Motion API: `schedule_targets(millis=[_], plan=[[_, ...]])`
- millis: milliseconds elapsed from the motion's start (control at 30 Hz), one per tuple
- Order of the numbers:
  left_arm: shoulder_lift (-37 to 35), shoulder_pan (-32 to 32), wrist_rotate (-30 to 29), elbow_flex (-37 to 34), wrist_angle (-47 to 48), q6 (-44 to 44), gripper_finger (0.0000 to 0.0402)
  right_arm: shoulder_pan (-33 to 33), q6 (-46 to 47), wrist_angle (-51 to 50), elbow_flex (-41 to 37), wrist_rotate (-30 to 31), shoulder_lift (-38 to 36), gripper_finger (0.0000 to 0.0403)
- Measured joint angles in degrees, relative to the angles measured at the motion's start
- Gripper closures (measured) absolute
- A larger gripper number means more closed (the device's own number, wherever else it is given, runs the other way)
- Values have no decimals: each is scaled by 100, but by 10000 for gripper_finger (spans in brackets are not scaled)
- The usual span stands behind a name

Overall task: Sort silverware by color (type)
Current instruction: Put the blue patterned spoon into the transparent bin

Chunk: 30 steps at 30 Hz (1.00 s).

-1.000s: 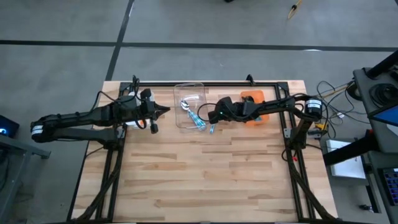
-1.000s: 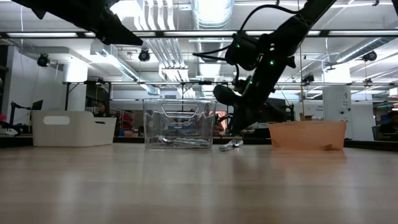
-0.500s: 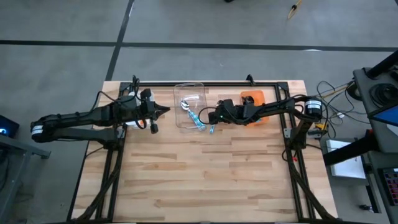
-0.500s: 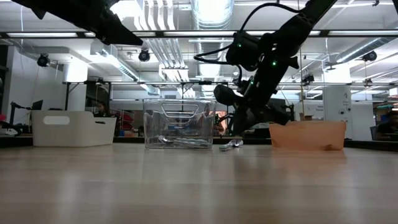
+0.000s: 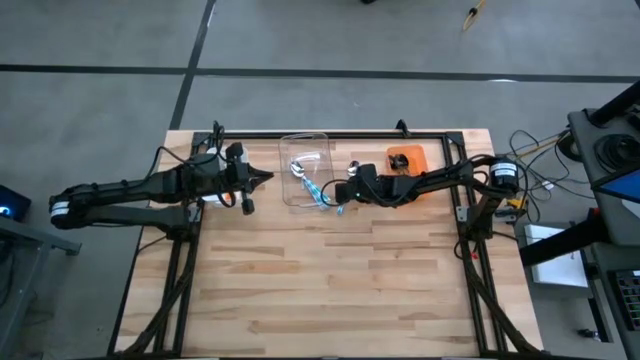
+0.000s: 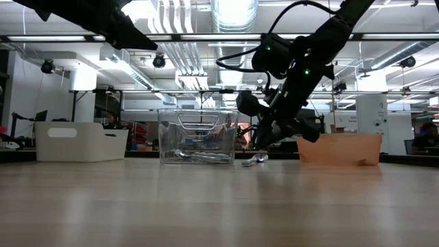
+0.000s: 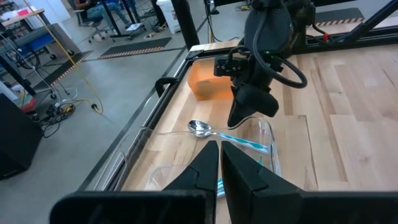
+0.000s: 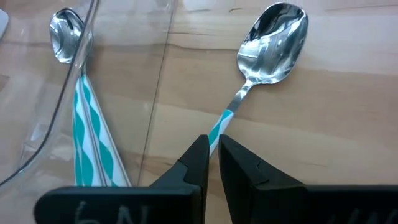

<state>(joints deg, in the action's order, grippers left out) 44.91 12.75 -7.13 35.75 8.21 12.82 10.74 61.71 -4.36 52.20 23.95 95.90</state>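
Note:
A spoon (image 8: 273, 31) with a silver bowl and a teal-and-white handle lies on the wooden table just right of the clear bin (image 5: 305, 165); it also shows in the high view (image 5: 340, 207) and the low view (image 6: 255, 160). My right gripper (image 8: 213, 144) is shut and hovers over the spoon's handle, slanting down (image 5: 343, 195). In the low view its tips (image 6: 258, 143) stand above the spoon. More spoons (image 8: 65, 28) with striped teal handles lie inside the clear bin. My left gripper (image 5: 266, 178) is shut, raised left of the clear bin.
An orange bin (image 5: 408, 160) stands right of the right gripper, partly under that arm. A white bin (image 6: 81, 140) sits at the far left under the left arm. The near half of the table (image 5: 330, 290) is bare wood.
My right arm has swung a little toward the table's near edge, sunk slightly and rolled its wrist, its fingers staying shut. The spoon on the table has not moved.

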Motion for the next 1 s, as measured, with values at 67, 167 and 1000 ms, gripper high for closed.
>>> schedule_targets(millis=[67,167,1000], plan=[[0,-1,-1,0,6,0,400,-18,-24,12,-21,4,0,375],[0,0,-1,0,63,0,400,-110,-248,-3,-84,-70,0,375],[0,0,-1,-2,83,17,400,-875,-2626,987,-220,-464,441,375]])
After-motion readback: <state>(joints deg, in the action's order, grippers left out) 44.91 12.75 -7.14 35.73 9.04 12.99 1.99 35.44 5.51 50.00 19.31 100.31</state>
